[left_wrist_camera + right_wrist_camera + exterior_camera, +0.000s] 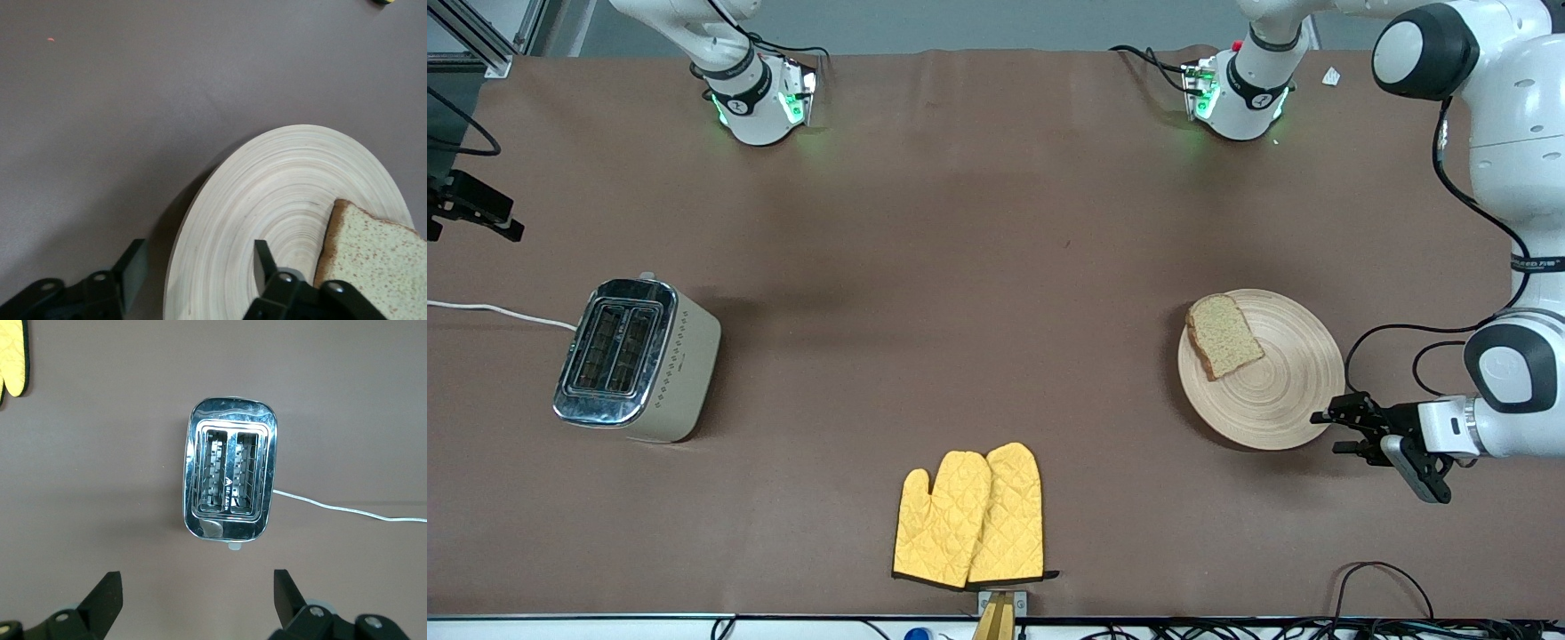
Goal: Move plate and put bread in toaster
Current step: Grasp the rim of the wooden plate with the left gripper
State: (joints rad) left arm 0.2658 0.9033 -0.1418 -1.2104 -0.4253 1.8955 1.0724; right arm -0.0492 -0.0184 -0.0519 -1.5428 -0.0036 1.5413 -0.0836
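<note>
Risk: left gripper [193, 280] straddles plate [1285, 391] rim – one finger over wood, one outside; shallow bite could slip, tilting plate and sliding bread [1224, 336] off. Bread lies on plate's edge farthest from that gripper, partly overhanging, so jolt matters. Left jaws partly open around rim, not yet clamped. Right gripper [197, 600] hangs over toaster [633, 359] – jaws wide, holding nothing, waiting. Toaster at right arm's end of table, slots empty; plate at left arm's end.
</note>
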